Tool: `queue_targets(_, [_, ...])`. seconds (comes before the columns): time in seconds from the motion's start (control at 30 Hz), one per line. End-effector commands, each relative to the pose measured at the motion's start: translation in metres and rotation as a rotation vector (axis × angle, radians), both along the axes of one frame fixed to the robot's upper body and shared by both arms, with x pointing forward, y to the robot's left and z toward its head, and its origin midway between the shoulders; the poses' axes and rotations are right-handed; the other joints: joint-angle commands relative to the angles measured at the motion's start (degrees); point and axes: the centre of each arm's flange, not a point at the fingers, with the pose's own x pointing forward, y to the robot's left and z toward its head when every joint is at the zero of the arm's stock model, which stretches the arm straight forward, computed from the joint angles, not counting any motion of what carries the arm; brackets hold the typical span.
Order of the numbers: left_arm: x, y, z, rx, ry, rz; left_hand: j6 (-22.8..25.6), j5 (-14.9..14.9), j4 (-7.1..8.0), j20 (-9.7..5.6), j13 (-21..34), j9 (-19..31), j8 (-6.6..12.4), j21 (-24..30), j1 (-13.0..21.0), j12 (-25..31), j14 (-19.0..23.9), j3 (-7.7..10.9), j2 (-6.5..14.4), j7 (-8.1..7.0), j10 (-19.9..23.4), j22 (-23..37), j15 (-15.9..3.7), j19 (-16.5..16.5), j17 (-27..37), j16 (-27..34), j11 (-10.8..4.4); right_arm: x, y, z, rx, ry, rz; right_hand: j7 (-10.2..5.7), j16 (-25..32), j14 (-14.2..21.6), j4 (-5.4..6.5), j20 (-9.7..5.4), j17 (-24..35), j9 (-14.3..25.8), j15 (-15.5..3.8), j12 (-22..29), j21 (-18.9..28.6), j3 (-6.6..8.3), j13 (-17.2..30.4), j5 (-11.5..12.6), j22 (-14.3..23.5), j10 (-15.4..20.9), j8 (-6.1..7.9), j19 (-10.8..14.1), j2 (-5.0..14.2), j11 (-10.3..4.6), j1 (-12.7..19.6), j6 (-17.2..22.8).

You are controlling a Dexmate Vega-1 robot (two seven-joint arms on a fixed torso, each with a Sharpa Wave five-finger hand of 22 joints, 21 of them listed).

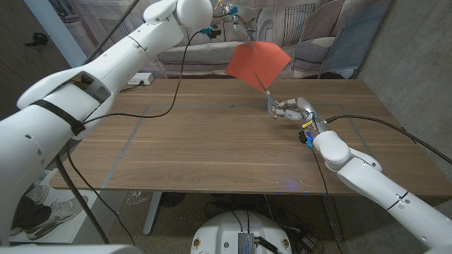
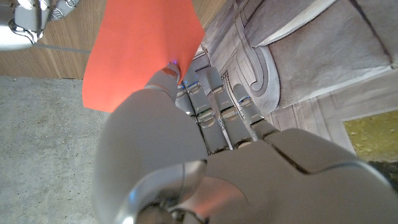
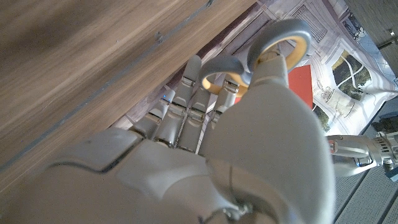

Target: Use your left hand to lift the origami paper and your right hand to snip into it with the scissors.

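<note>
Left hand (image 1: 233,20) pinches the origami paper (image 1: 257,64) aloft; right hand (image 1: 295,109) grips scissors (image 1: 269,97) at its lower edge.

Nothing here can be read: no words, numbers, brand marks or signs show on the arms, the paper, the scissors, the worktop or the backdrop behind it.
</note>
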Motion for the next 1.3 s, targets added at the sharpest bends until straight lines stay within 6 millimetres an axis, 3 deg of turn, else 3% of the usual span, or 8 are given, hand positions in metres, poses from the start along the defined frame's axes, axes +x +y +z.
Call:
queue_targets(0.03, [-0.005, 0.006, 0.004, 0.011, -0.009, 0.006, 1.4, -0.1, 0.05, 0.56, 0.2, 2.8, 0.27, -0.1, 1.9, -0.2, 0.6, -0.18, 1.8, 1.40, 2.2, 0.1, -9.96, 0.2, 0.3, -0.5, -2.47, 0.004, -0.010, -0.009, -0.004, 0.052, -0.009, -5.21, -0.2, -0.4, -0.10, -0.90, 0.5, 1.4, -8.64, 0.2, 0.0, -0.53, 0.2, -0.3, 0.2, 8.9, 3.93, 0.0, 2.70, -8.22, 2.6, 5.5])
queue_targets(0.2, [-0.015, 0.013, 0.014, 0.008, -0.034, 0.018, 1.8, -0.2, 0.05, 0.54, 0.2, 2.7, 0.25, -0.1, 1.9, -0.3, 0.6, -0.24, 1.7, 1.44, 2.0, 0.1, -9.97, 0.2, 0.4, -0.7, -2.47, 0.014, -0.021, -0.025, 0.043, 0.099, -0.014, -5.31, -0.3, -0.5, -0.01, -1.13, 0.9, 1.4, -8.65, 0.2, 0.1, -0.85, 0.2, -0.4, 0.2, 8.8, 3.86, 0.0, 2.76, -8.24, 2.7, 5.6])
queue_targets(0.83, [-0.029, 0.043, 0.022, 0.040, -0.063, 0.080, 2.3, 0.1, 0.06, 0.00, 0.2, 2.2, 0.05, -0.4, 1.8, -0.5, 0.5, -0.72, 1.0, 0.51, 2.2, 0.1, -9.95, 0.0, 0.5, -1.3, -2.44, 0.013, -0.040, -0.031, 0.082, 0.133, -0.083, -5.24, -0.8, -1.2, 0.25, -1.07, 1.7, 1.5, -8.65, 0.0, 0.2, -1.74, 0.3, -0.4, 0.3, 8.5, 3.50, 0.1, 3.05, -8.27, 2.9, 5.4])
queue_targets(1.3, [-0.021, 0.029, 0.013, 0.066, -0.049, 0.068, 2.4, 0.5, 0.15, -0.11, 0.2, 2.1, -0.03, -0.5, 1.9, -0.7, 0.8, -0.92, 0.9, 0.65, 2.3, 0.1, -9.98, 0.0, 0.8, -1.6, -2.49, 0.009, -0.033, -0.024, 0.084, 0.081, -0.022, -5.31, -1.3, -1.6, 0.40, -1.05, 2.4, 1.7, -8.65, -0.1, 0.3, -2.35, 0.3, -0.4, 0.3, 8.3, 3.33, 0.1, 3.37, -8.28, 3.3, 5.3])
